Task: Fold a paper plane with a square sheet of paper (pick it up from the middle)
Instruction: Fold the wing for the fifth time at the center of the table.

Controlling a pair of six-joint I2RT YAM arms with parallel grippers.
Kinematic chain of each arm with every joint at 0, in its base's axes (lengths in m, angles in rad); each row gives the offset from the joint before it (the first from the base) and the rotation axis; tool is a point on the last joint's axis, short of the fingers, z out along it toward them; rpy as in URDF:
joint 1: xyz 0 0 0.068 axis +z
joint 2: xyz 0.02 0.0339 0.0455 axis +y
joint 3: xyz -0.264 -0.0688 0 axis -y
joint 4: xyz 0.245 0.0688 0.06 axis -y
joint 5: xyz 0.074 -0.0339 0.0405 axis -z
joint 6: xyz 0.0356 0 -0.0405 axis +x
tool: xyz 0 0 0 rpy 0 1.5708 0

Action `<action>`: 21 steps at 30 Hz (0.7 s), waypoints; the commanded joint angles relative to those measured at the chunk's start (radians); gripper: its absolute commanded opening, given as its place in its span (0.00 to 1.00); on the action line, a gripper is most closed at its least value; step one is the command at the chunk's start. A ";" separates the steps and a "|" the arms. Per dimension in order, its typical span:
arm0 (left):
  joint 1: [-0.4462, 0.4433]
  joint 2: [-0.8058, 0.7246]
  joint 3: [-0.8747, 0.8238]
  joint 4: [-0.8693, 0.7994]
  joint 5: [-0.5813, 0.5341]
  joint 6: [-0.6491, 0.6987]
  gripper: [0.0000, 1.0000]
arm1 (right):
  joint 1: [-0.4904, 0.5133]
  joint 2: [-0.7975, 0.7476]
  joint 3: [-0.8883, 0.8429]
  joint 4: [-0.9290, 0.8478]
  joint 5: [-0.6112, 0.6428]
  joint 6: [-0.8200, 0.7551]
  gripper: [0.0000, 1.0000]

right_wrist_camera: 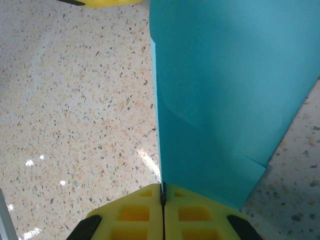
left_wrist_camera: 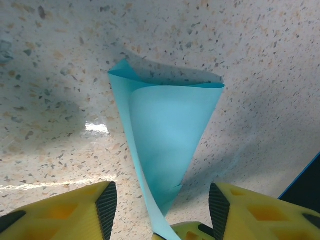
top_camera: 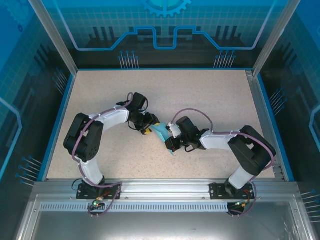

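Observation:
The cyan square sheet of paper (top_camera: 161,133) is folded into a tapering, layered dart, the paper plane, and hangs just above the table between the two arms. My right gripper (right_wrist_camera: 163,192) is shut on its edge, and the paper (right_wrist_camera: 225,100) stands upright from the closed jaws. My left gripper (left_wrist_camera: 162,202) is open around the narrow end of the paper (left_wrist_camera: 167,135). Its ribbed pads (left_wrist_camera: 106,202) stand apart from the paper on both sides. In the top view the left gripper (top_camera: 150,129) and right gripper (top_camera: 170,141) meet at mid-table.
The speckled beige table (top_camera: 215,100) has a blue rim and is walled by blue-lit panels (top_camera: 165,30). A metal rail (top_camera: 165,187) with both arm bases runs along the near edge. A yellow tip of the left finger (right_wrist_camera: 105,2) shows at the top of the right wrist view.

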 commanded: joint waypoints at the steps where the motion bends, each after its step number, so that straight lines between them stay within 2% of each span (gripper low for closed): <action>1: -0.001 0.031 0.042 -0.048 0.012 0.014 0.53 | 0.022 -0.024 0.027 -0.033 0.029 -0.025 0.07; 11: -0.001 0.084 0.091 -0.095 0.008 0.040 0.31 | 0.067 -0.062 0.042 -0.074 0.117 -0.058 0.08; 15: -0.001 0.080 0.091 -0.096 0.008 0.037 0.17 | 0.081 -0.072 0.052 -0.102 0.161 -0.075 0.11; 21: -0.001 0.068 0.096 -0.097 0.010 0.035 0.01 | 0.151 -0.066 0.091 -0.175 0.318 -0.113 0.18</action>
